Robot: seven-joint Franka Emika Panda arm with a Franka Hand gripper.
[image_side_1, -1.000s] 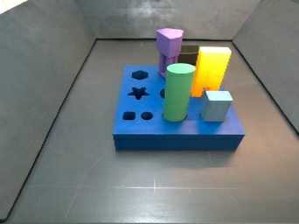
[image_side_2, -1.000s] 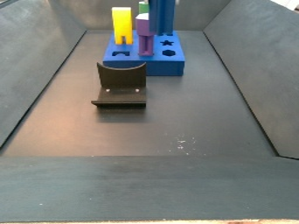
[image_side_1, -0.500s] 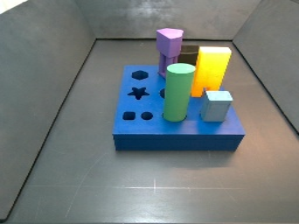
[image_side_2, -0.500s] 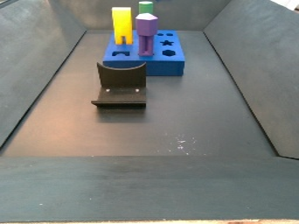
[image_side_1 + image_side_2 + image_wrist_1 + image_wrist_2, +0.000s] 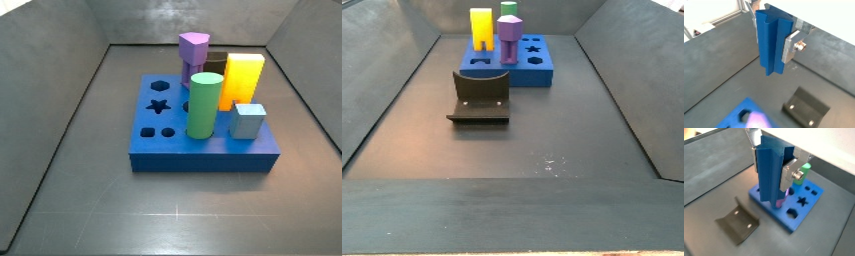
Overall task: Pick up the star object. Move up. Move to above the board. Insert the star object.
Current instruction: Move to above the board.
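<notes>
My gripper is shut on the star object, a tall dark blue ridged post held upright high above the floor. Both also show in a wrist view, the gripper and the star object. One silver finger presses its side; the opposite finger is mostly hidden. The board is a thick blue block, also seen in a side view and below the post in a wrist view. Its star hole is open. Neither gripper nor star object shows in the side views.
On the board stand a purple hexagonal post, a green cylinder, a yellow block and a light blue cube. The fixture stands on the floor next to the board. Grey walls ring the floor.
One second ago the star object showed at the top of a side view, over the board. It has since risen out of that view.
</notes>
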